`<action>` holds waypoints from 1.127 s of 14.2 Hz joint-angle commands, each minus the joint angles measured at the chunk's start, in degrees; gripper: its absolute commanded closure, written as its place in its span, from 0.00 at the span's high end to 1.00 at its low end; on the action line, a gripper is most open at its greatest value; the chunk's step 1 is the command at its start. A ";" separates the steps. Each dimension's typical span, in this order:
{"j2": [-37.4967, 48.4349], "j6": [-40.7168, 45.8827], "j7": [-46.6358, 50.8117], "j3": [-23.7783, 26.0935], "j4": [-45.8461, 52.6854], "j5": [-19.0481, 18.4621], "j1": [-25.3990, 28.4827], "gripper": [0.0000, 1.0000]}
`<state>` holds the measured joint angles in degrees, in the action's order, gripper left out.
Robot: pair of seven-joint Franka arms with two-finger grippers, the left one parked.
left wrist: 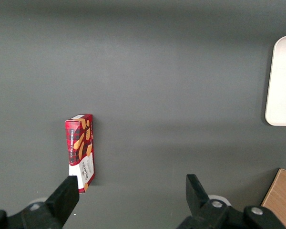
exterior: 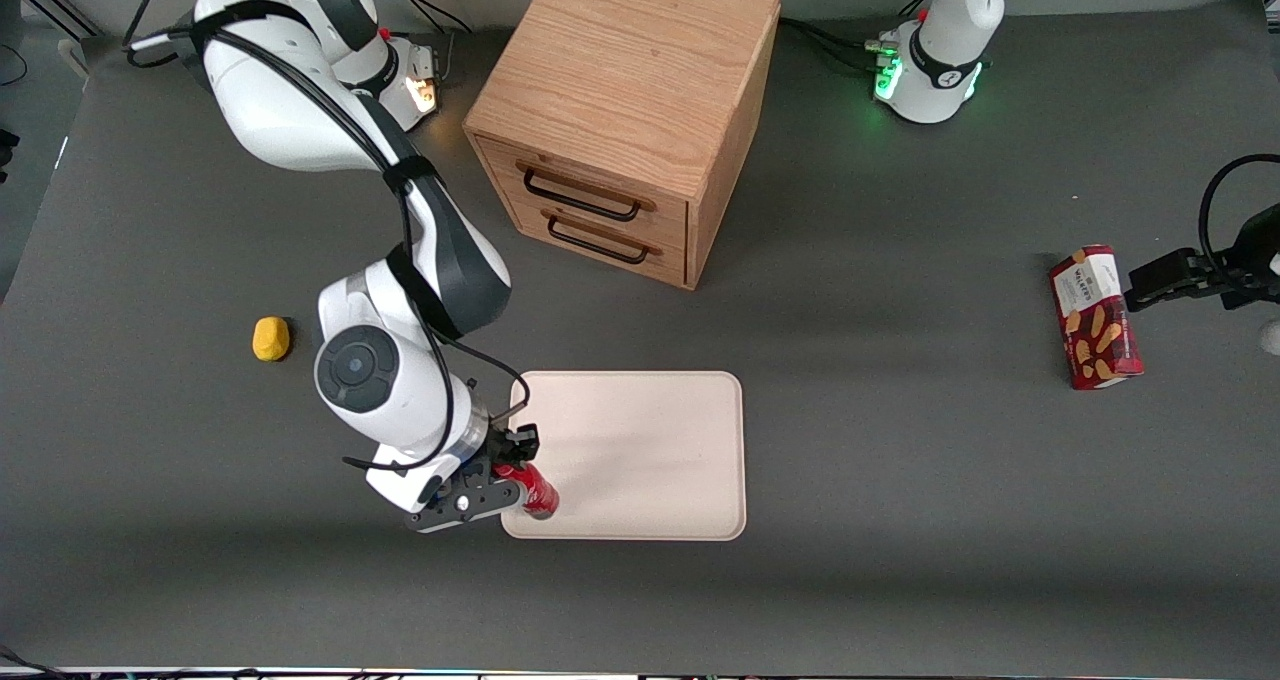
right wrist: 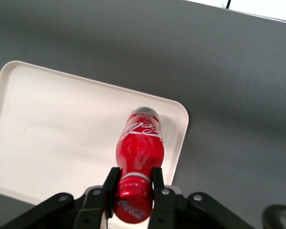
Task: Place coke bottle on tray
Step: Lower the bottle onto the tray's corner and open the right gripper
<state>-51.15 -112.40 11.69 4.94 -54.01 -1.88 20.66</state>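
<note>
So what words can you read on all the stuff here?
"Coca-Cola", white script on the coke bottle, which the gripper holds by the neck, over the tray.
"Coca-Cola" again, small, on its red cap.
"WALKERS" on the red biscuit box, lying toward the parked arm's end of the table; its smaller print is too small to read.
The drawer cabinet shows no words.
</note>
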 commanded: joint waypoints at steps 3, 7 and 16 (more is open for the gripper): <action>0.09 -1.94 3.69 -0.11 -1.62 -1.02 0.08 0.01; 0.26 -1.94 5.28 -0.11 -1.98 -0.93 -0.09 0.12; 1.06 -2.12 8.51 -0.37 -4.44 -1.11 -0.45 1.00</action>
<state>-52.03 -113.67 16.84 4.77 -56.26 -2.03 19.93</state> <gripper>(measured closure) 0.537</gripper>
